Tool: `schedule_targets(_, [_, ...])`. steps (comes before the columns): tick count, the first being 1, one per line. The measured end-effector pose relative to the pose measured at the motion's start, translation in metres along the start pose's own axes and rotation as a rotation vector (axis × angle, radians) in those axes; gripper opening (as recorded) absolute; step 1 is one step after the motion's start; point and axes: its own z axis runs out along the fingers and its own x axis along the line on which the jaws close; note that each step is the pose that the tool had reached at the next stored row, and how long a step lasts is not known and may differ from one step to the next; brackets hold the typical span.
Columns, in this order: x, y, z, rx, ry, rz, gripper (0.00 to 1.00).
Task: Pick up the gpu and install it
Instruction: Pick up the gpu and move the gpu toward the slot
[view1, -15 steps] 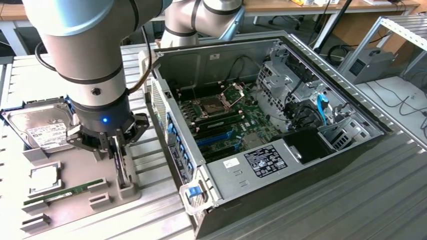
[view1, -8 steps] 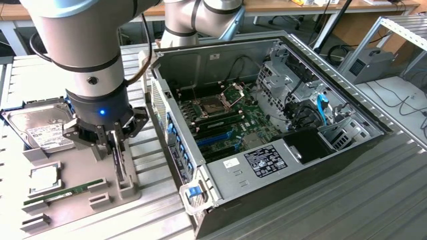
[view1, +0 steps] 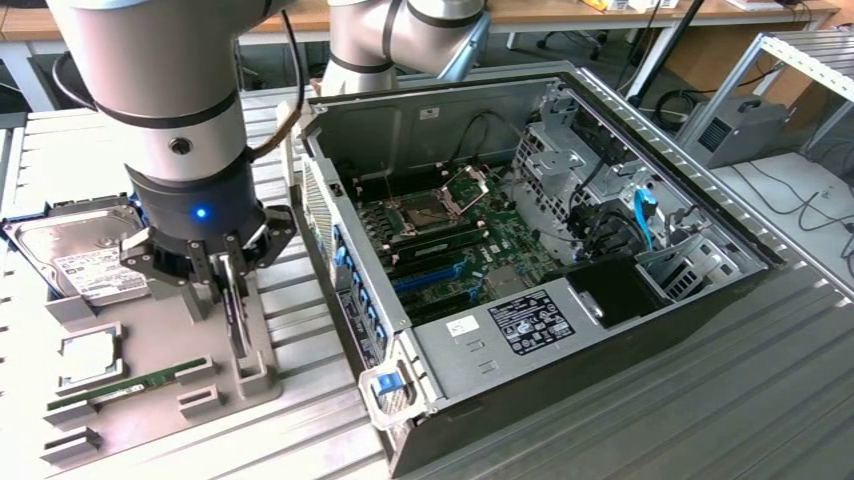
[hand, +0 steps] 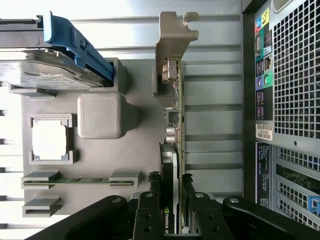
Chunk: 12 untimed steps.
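Clamped from both sides by the dark gripper (hand: 172, 212), the gpu (hand: 170, 160) hangs on edge just above the grey tray (hand: 135, 150), its silver bracket (hand: 172, 40) at the end away from the jaws. On the tray sit a hard drive (hand: 45, 75) with a blue clip, a processor (hand: 49, 140) and a green memory stick (hand: 80, 181), each in its own holder.

The tray rests on a ribbed metal table (view1: 667, 410). A narrow strip of bare table separates it from the open computer case (view1: 534, 250), whose near wall stands close to the gripper (view1: 220, 275) on the exterior view's right. Desks and cables lie behind.

From outside, the gpu (view1: 236, 310) shows as a thin upright blade, and the motherboard (view1: 441, 240) lies exposed. The wrist view adds a maker's label on the card and the case's perforated rear panel (hand: 295, 75) with coloured ports.
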Motion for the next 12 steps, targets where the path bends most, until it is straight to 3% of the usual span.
schedule_targets(12, [0.0,0.0009,-0.0159,0.0008,0.0,0.0,0.27])
